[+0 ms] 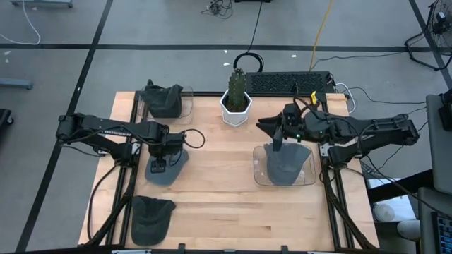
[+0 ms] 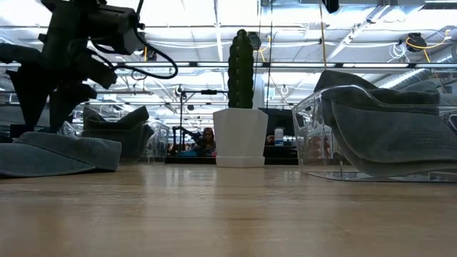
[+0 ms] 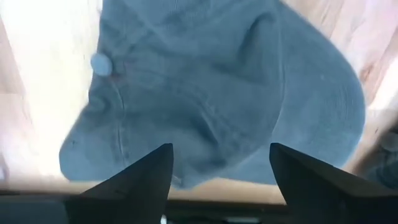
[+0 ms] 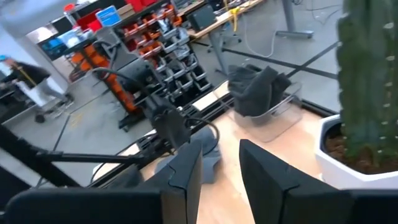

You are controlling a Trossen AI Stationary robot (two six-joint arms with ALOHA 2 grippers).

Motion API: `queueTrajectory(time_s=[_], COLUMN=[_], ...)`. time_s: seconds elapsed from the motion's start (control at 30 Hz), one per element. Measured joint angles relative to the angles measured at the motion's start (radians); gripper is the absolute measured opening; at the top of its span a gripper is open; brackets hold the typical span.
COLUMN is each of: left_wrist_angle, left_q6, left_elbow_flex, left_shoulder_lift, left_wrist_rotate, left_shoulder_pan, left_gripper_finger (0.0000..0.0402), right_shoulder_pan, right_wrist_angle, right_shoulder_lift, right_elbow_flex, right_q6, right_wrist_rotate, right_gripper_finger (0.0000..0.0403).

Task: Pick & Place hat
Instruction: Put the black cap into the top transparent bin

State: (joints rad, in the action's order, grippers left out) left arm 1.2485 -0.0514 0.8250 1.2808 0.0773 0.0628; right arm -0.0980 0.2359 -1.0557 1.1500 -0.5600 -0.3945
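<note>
A grey cap (image 1: 167,166) lies flat on the table at the left; its top button (image 3: 99,62) shows in the left wrist view. My left gripper (image 3: 221,180) is open right over this cap (image 3: 211,93), pointing down, one finger on each side of its crown; the low view shows it (image 2: 44,118) down at the cap's (image 2: 61,153) top. My right gripper (image 1: 277,135) hovers above the far edge of a clear tray (image 1: 260,173) that holds a second grey cap (image 1: 288,162). Its fingers (image 4: 221,180) are slightly apart with nothing between them. My left gripper stands open over the crown (image 3: 205,143) of the cap, coming from above and pointing down. Whether its fingertips (image 3: 149,168) touch the cloth, I cannot tell. The cap lies flat on the table.
A cactus in a white pot (image 1: 236,106) stands at the far middle of the table. A clear tray with a dark cap (image 1: 167,101) sits at the far left. Another cap (image 1: 152,217) lies at the near left edge. A keyboard (image 1: 286,83) lies beyond the far edge.
</note>
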Motion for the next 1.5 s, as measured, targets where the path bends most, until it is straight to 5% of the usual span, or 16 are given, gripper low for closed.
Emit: queueTrajectory(time_s=[0.3, 0.53, 0.73, 1.0, 1.2, 1.5], left_wrist_angle=[-0.038, 0.122, 0.166, -0.001, -0.124, -0.304], left_q6=[-0.033, -0.066, -0.188, -0.487, -0.707, -0.991], left_elbow_flex=[-0.002, 0.087, 0.203, 0.245, 0.244, 0.202], left_shoulder_lift=[0.0, -0.006, -0.01, -0.01, -0.01, 0.037], left_wrist_rotate=[0.014, 0.217, 0.358, 0.364, 0.314, 0.311], left_shoulder_pan=[0.0, -0.032, -0.187, -0.491, -0.674, -0.832], left_gripper_finger=[0.0241, 0.0211, 0.0168, 0.0132, 0.0156, 0.0249], right_shoulder_pan=[0.041, 0.039, 0.039, 0.027, -0.01, -0.08], right_wrist_angle=[0.0, 0.001, 0.005, 0.098, 0.083, 0.082], right_shoulder_lift=[0.0, 0.0, 0.0, 0.0, 0.001, 0.001], right_elbow_flex=[0.0, 0.0, 0.0, 0.0, -0.023, -0.069], right_q6=[-0.004, -0.004, -0.005, -0.03, -0.029, -0.007], right_wrist_rotate=[0.002, 0.006, 0.113, 0.135, 0.135, 0.135], right_gripper_finger=[0.0096, 0.0096, 0.0095, 0.0096, 0.0096, 0.0096])
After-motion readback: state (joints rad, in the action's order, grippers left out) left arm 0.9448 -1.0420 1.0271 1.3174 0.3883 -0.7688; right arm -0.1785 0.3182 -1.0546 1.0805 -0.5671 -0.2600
